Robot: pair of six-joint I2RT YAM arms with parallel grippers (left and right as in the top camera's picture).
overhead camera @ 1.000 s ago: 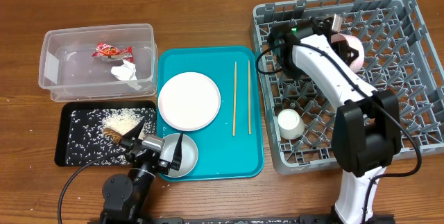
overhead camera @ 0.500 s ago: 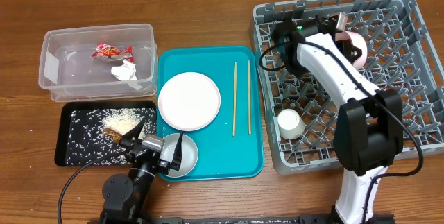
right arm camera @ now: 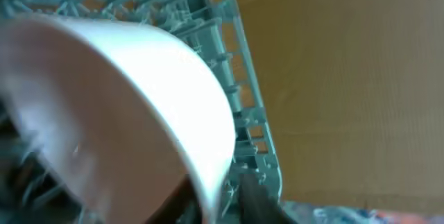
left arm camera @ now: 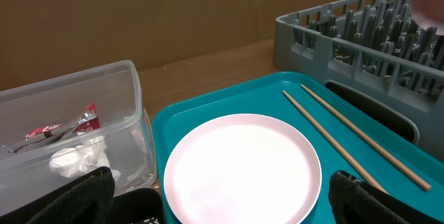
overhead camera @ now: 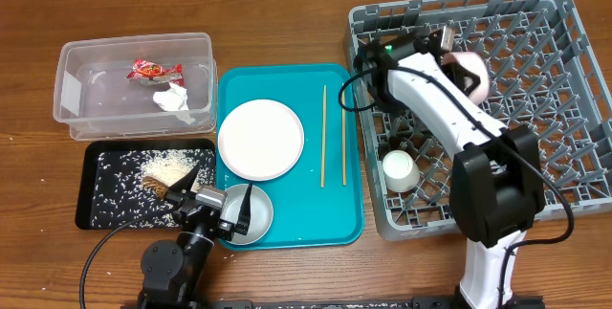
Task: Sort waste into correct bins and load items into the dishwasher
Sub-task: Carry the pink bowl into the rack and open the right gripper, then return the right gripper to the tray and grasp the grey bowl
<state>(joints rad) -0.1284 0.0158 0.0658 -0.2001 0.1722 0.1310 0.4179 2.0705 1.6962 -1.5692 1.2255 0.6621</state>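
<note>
The grey dish rack [overhead camera: 559,12] is lying under your right gripper [overhead camera: 459,58], which is opening to let go of the rim of the pale pink bowl [overhead camera: 475,74], tilted above the pegs. The small white cup [overhead camera: 399,168] is sitting in the rack, back toward that arm's base. Your left gripper [left arm camera: 218,179] is hanging with its fingers spread wide over the teal tray [overhead camera: 335,204], the grey-white bowl [overhead camera: 260,215] under it and the white plate [overhead camera: 260,139] just ahead. The chopsticks [overhead camera: 323,137] are lying ahead to its right. The clear tub [overhead camera: 72,70], ahead-left, is holding the red wrapper [overhead camera: 148,71] and tissue [overhead camera: 174,98]. The black tray [overhead camera: 84,194], beside it on the left, is carrying the rice [overhead camera: 172,164].
</note>
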